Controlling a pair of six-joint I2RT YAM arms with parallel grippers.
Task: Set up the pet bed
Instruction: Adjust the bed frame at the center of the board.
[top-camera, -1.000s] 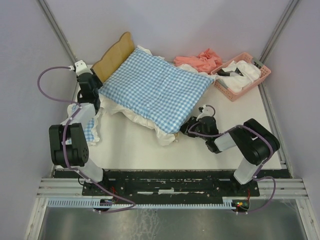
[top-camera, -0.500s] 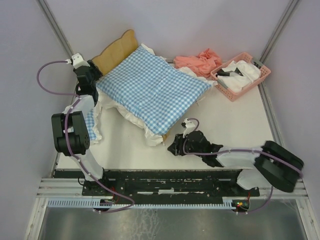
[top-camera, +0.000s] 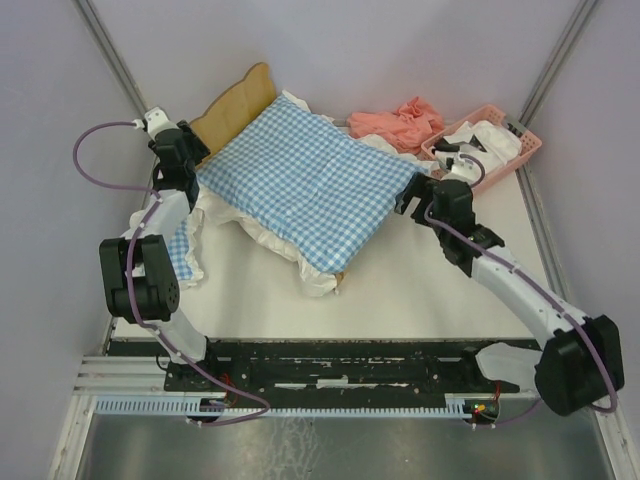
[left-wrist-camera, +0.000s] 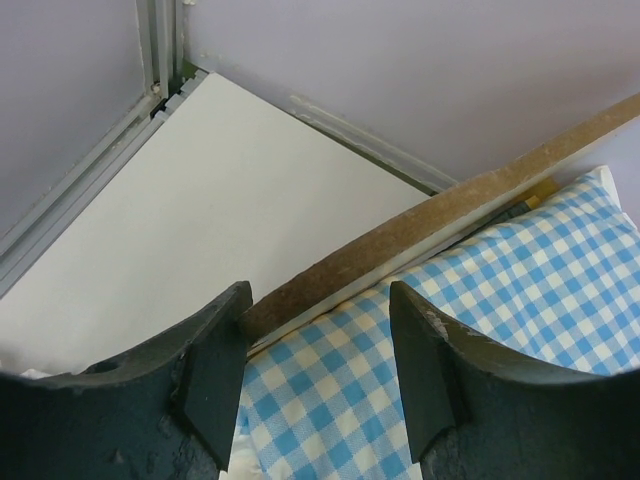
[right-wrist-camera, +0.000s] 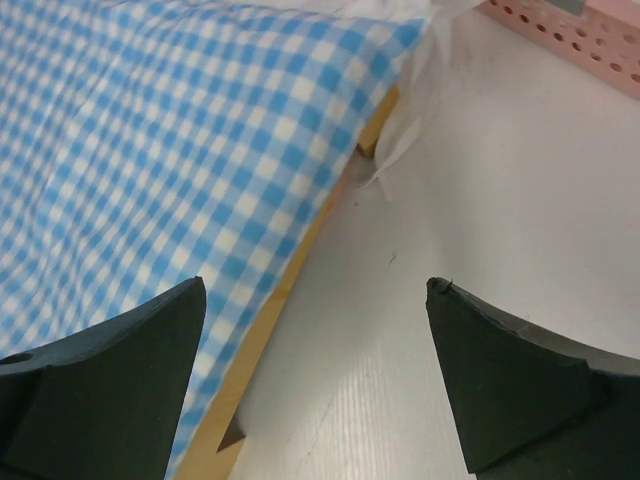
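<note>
Tabletop carries the pet bed slantwise across its far half, almost wholly hidden under a blue checked cushion. The bed's long axis runs from the wavy headboard at the far left down to the foot end toward the right, so the two arms sit at opposite ends of it.

The left end effector is at the headboard's near corner. In its wrist view the fingers stand apart, with the headboard's top edge and the cushion's corner showing between them and nothing clamped.

The right end effector is at the far corner of the foot end, jaws wide apart and empty. Its wrist view shows the foot end's board just left of centre and bare tabletop to the right.

Each arm looks nearest its own end, so squaring the bed likely turns on working both ends together.
</note>
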